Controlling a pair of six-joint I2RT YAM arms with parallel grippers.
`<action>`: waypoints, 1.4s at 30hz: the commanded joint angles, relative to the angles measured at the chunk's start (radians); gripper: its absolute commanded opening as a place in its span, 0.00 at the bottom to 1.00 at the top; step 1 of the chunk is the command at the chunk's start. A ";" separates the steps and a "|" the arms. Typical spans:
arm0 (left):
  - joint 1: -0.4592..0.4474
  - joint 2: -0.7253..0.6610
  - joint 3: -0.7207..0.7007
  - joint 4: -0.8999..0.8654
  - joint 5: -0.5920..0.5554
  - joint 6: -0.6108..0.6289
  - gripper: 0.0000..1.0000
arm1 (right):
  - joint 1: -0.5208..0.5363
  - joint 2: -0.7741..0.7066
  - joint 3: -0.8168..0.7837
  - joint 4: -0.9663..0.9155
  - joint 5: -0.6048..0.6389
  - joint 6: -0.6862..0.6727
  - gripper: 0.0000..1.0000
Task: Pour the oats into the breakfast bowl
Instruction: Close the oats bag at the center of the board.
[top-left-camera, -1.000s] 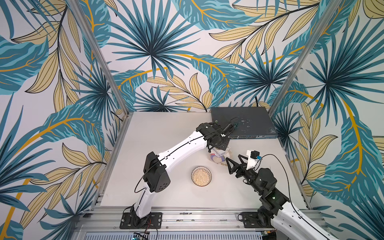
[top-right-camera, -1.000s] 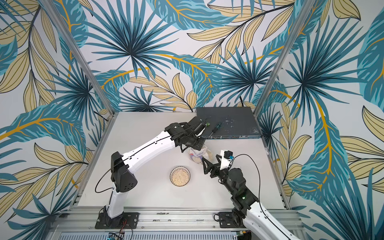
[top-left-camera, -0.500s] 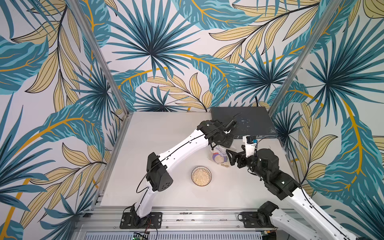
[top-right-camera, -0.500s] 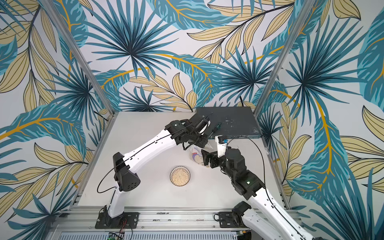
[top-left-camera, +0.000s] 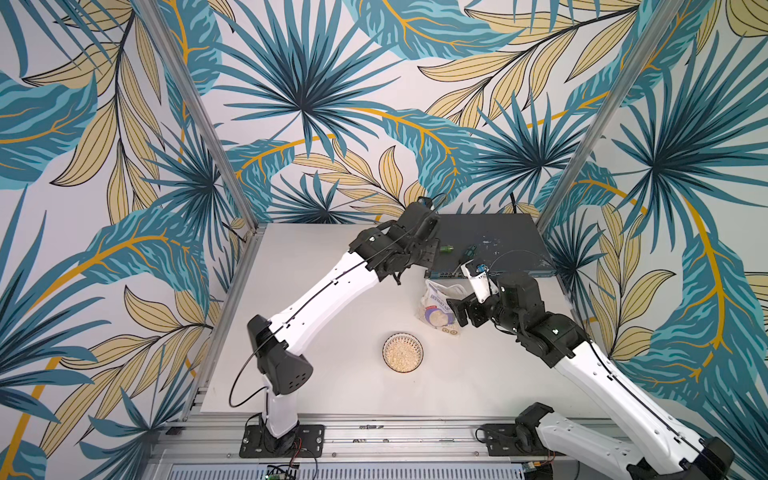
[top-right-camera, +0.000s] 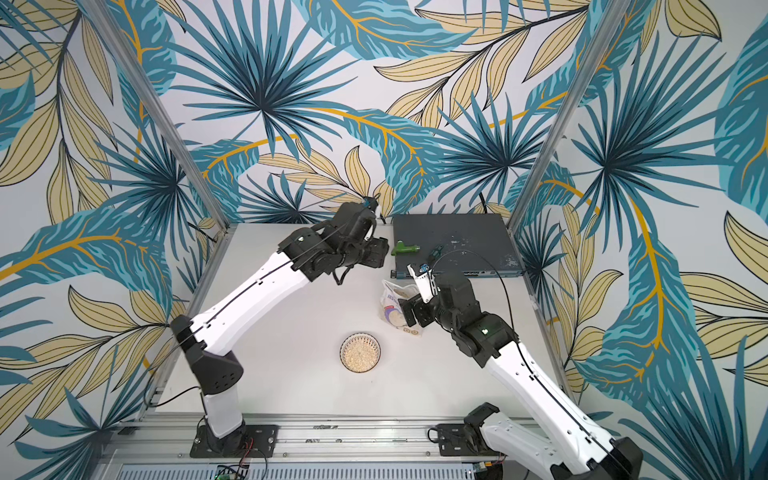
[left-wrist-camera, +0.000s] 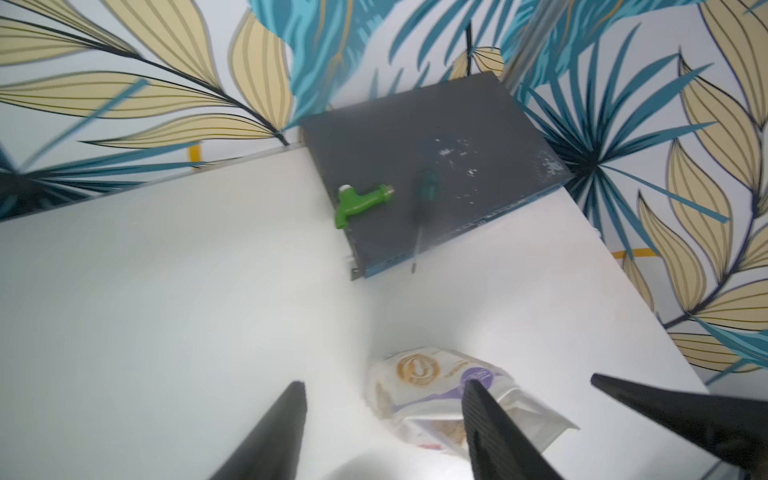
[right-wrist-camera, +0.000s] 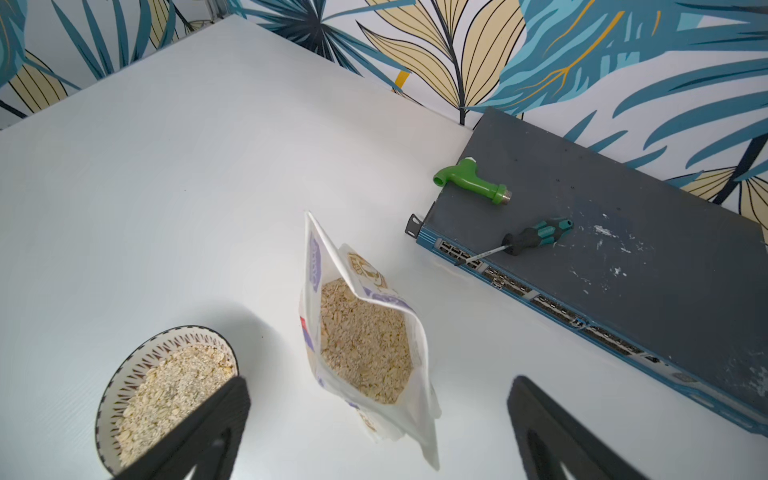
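Note:
The oats bag (right-wrist-camera: 365, 332) stands on the white table with its mouth open, pale flakes showing inside; it also shows in both top views (top-left-camera: 438, 309) (top-right-camera: 392, 307). The breakfast bowl (right-wrist-camera: 137, 353), white with a dark lattice wall, holds a heap of oats and sits in front of the bag (top-left-camera: 402, 353). My left gripper (left-wrist-camera: 384, 384) is open, raised behind the bag and touching nothing (top-left-camera: 432, 253). My right gripper (right-wrist-camera: 380, 384) is wide open just on the bag's right side (top-left-camera: 465, 313), with the bag between its fingers' lines but apart from them.
A dark grey network switch (top-left-camera: 490, 245) lies at the back right against the wall. A green pipe fitting (right-wrist-camera: 469, 180) and a screwdriver (right-wrist-camera: 536, 237) rest on it. Patterned walls close the back and both sides.
My left gripper opened, let go of the bag's top and pulled up and back. My right arm rose a little at the bag's right side, still open.

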 joint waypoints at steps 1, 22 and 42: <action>0.017 -0.203 -0.214 0.146 -0.150 0.003 0.72 | -0.046 0.075 0.079 -0.070 -0.081 -0.144 1.00; 0.036 -0.796 -1.062 0.271 -0.237 -0.219 0.79 | -0.081 0.294 0.334 -0.198 -0.328 -0.290 1.00; 0.036 -0.906 -1.214 0.395 -0.252 -0.181 0.86 | -0.088 0.402 0.235 -0.188 -0.045 -0.323 0.97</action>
